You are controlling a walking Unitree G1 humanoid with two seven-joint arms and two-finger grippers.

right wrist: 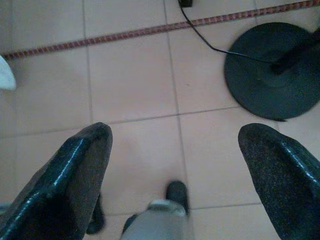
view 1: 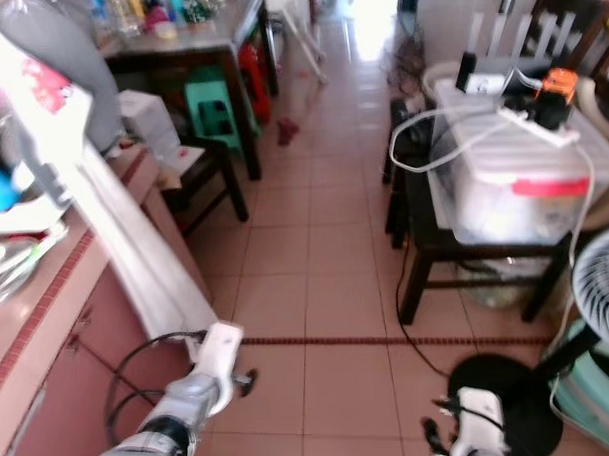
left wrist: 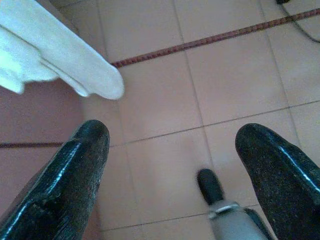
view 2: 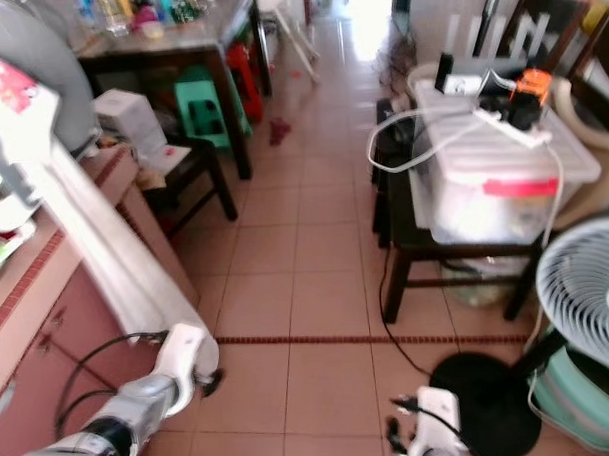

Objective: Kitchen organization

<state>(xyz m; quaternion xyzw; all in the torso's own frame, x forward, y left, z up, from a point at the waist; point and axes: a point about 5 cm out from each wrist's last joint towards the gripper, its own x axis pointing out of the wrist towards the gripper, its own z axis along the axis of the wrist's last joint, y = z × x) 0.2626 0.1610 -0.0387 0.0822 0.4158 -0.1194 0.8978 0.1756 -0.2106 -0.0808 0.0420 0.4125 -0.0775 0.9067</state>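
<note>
**Kitchen counter on the left, both grippers empty and hanging low**

The kitchen counter, pink-tiled and running along the left side, is the nearest thing the task could concern. On its top lie crowded items: something blue, shiny metal ware and a white-and-red packet, too blurred to name surely. A long white strip slants down past the counter's edge to end near the left gripper.

That gripper hangs low beside the counter front, its two black fingers spread wide with only floor tiles between them. The right gripper hangs low on the right, near the black round base of a standing fan, fingers likewise apart and holding nothing.

Farther off, a dark table on the left carries bottles, with a green stool beneath it. On the right a clear storage box sits on a dark stand, with cables and an orange device on its lid.

As a judgement: nothing is in hand, and the counter looks cluttered, so tidying seems left to do. Yet the scene would fit equally a robot walking toward a job or away from one item already placed; the pictures do not settle which.
</note>
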